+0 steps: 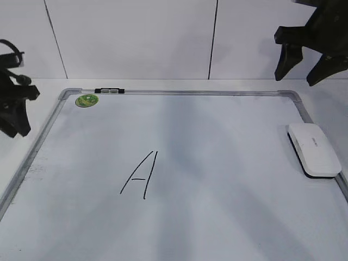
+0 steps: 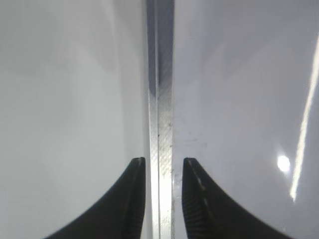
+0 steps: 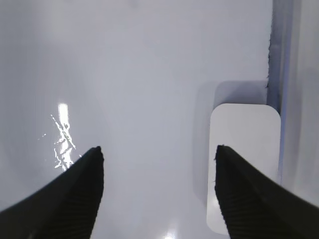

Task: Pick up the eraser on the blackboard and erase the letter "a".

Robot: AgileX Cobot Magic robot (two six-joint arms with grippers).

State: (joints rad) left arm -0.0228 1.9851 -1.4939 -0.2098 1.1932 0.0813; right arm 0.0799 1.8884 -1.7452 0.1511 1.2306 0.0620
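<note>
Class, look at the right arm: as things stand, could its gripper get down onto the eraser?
Probably yes. The right gripper hangs open above the eraser, which lies alone at the blackboard's right edge with nothing between them.

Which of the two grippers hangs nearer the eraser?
The right gripper, above the blackboard's right side where the eraser lies; the left gripper is at the opposite edge.

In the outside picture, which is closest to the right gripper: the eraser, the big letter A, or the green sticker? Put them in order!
From the right gripper:
1. eraser, just below it, by the board's right edge.
2. letter A, mid-board.
3. green sticker, far-left top corner.
</note>
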